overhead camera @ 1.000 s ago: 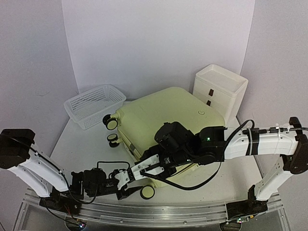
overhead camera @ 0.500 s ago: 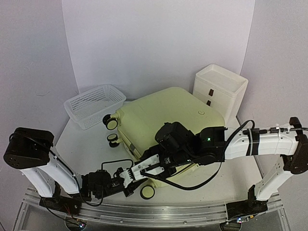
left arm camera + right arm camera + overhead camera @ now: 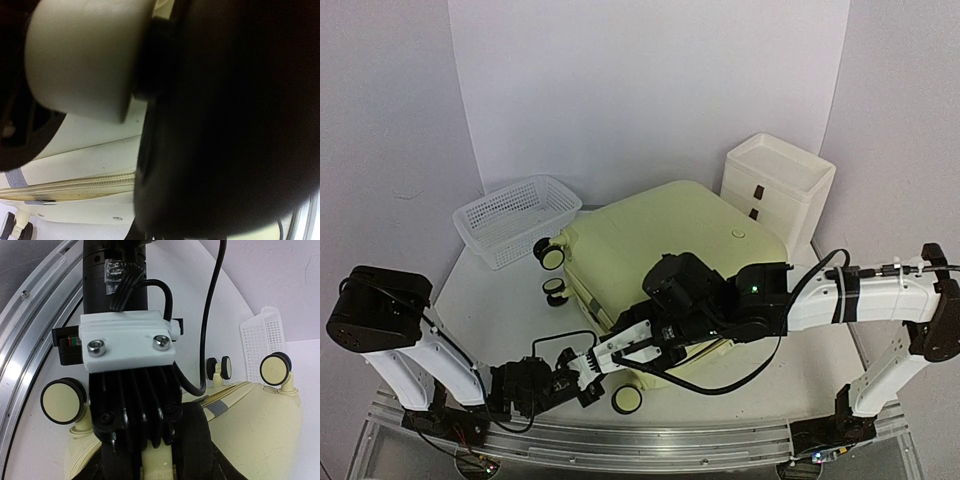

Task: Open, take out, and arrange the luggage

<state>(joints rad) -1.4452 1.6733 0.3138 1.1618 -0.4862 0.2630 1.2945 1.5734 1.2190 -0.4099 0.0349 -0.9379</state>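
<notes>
The pale yellow-green luggage lies flat and zipped in the middle of the table. My left gripper lies low at the luggage's near-left corner. In the right wrist view its black fingers are shut, tips against the cream stem between the tyres of a twin wheel. Whether they pinch anything does not show. My right gripper reaches over the lid to that same corner, and its jaws do not show clearly. The left wrist view is filled by a cream wheel, a dark blur and the zipper.
A white mesh basket stands at the back left. A white three-drawer box stands at the back right, close to the luggage. Another corner wheel sits by the near table edge. Two more wheels stick out on the left.
My left arm has shifted its gripper slightly at the luggage's near-left corner, and its fingers have shut. The right arm and the luggage have stayed still.
</notes>
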